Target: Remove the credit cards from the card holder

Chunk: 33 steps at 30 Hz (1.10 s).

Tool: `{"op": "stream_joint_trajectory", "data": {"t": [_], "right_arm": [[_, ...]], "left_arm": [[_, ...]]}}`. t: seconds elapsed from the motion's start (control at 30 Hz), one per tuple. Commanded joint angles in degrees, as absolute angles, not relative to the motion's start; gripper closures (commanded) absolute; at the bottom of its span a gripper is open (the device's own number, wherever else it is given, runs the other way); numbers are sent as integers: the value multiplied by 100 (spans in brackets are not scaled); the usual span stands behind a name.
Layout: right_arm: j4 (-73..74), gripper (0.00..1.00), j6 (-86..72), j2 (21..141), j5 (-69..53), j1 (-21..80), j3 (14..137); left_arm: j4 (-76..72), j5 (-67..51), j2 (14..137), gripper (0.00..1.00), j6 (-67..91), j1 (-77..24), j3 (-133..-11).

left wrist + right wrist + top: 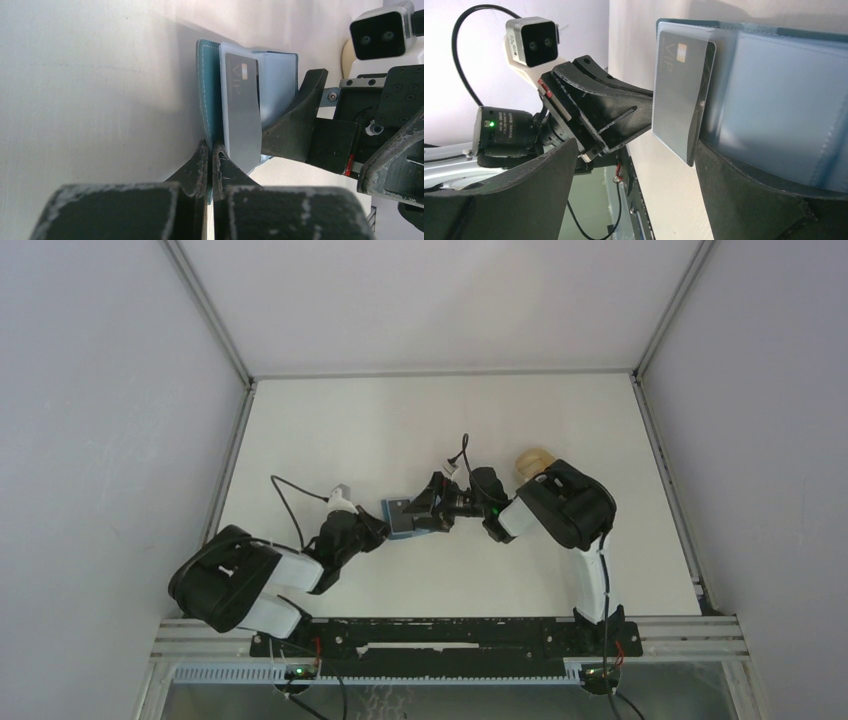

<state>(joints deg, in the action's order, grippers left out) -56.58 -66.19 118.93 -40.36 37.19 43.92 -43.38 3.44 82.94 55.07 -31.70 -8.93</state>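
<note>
**Holder open, card still sleeved: the task looks barely begun**

Both arms meet near the middle of the top view. The left gripper (pixel 210 152), coming in from 8 o'clock, is pinched tight on the teal cover edge of the card holder (pixel 400 517), holding it up on edge and spread like a book. The right gripper (pixel 425 508) reaches in from 3 o'clock with its jaws spread wide and gripping nothing; one finger rests against the holder's pale inner page. A grey card (pixel 681 95) marked VIP sits in a clear sleeve, its lower corner close to that finger. No card lies loose in any view, so I judge that the pulling-out is all still to do; whether other cards sit in the remaining sleeves I cannot tell.

Plain pale grey walls (pixel 100 390) and slanted metal frame posts (pixel 210 315) enclose a white table (pixel 440 420). At 2 o'clock from the holder, a small rounded tan object (pixel 533 460) shows behind the right arm; what it is stays unclear.
</note>
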Motion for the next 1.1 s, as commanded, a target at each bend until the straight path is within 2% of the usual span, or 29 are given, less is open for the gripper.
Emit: {"op": "stream_joint_trajectory", "data": {"t": [0.0,0.23,0.5,0.63,0.83,0.93,1.07], "right_arm": [[-6055,5,-6900,12325,-4174,3779,4421],[-6578,9,-6730,12177,-4660,3788,4421],[-6276,11,-6390,11874,-4412,3810,4421],[-6343,20,-6401,11865,-4348,3787,4419],[-6488,38,-6428,11915,-4452,3672,4421],[-6554,43,-6436,11914,-4499,3586,4394],[-6574,43,-6406,11887,-4530,3457,4306]], "left_arm": [[-3149,189,8856,100,5185,-3146,-627],[-3371,44,9056,100,5180,-3089,-617],[-3340,44,8977,100,5159,-3085,-602],[-3357,-113,8954,100,5168,-3085,-568],[-3328,-74,8836,100,5177,-3080,-502],[-3316,-60,8817,100,5168,-3078,-501],[-3279,-77,8826,100,5159,-3081,-509]]}}
